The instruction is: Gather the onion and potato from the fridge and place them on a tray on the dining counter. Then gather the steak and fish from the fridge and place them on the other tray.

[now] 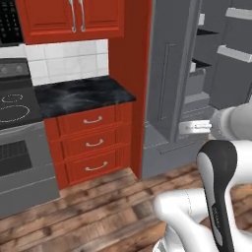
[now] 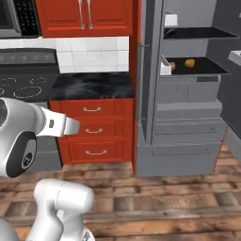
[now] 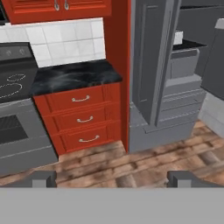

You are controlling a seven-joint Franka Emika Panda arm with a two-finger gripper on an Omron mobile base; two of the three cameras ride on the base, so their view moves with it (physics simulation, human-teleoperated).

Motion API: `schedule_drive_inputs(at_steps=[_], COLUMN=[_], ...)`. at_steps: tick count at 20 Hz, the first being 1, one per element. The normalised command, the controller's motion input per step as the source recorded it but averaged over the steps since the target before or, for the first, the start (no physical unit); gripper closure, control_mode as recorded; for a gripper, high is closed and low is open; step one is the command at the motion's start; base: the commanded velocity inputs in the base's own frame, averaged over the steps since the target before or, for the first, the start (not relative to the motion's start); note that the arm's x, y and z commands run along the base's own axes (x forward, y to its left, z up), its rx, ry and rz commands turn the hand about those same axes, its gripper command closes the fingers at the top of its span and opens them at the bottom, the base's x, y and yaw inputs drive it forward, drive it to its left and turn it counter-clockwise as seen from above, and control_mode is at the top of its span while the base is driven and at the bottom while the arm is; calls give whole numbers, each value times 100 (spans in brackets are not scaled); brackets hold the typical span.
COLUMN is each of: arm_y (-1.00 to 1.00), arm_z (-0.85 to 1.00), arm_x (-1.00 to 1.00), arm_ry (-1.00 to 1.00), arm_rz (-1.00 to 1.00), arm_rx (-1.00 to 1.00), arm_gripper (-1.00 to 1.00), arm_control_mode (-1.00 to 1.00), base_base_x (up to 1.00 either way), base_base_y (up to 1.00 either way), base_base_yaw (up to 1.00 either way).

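Observation:
The grey fridge [image 2: 188,99] stands open to the right of the red cabinets, its left door [image 1: 170,74] swung toward me. On a black inner shelf lie a small orange-yellow round item [image 2: 189,62] and a reddish one [image 2: 172,66]; I cannot tell which is the onion or the potato. Steak, fish, tray and dining counter are out of view. My gripper [image 3: 113,179] is open, its fingertips [image 3: 43,178] wide apart with nothing between them. It hangs well back from the fridge [image 3: 153,65], above the wooden floor.
Left of the fridge are red drawers [image 1: 91,142] under a short black marble countertop [image 1: 81,96]. Further left is a grey stove [image 1: 17,133]. Red upper cabinets [image 1: 74,17] hang above. Open wooden floor [image 2: 155,197] lies in front of the fridge.

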Motion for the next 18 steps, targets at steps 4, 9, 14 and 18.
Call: schedule_drive_inputs(at_steps=[4, 9, 14, 18], arm_y=[0, 0, 0, 0], arm_z=[0, 0, 0, 0], arm_x=[0, 0, 0, 0], arm_ry=[0, 0, 0, 0], arm_rz=[0, 0, 0, 0], arm_rx=[0, 0, 0, 0], arm_gripper=[-100, -100, -100, -100], arm_control_mode=[100, 100, 100, 100], base_base_x=[0, 0, 0, 0], base_base_y=[-76, -80, -84, -75], base_base_yaw=[30, 24, 19, 17])
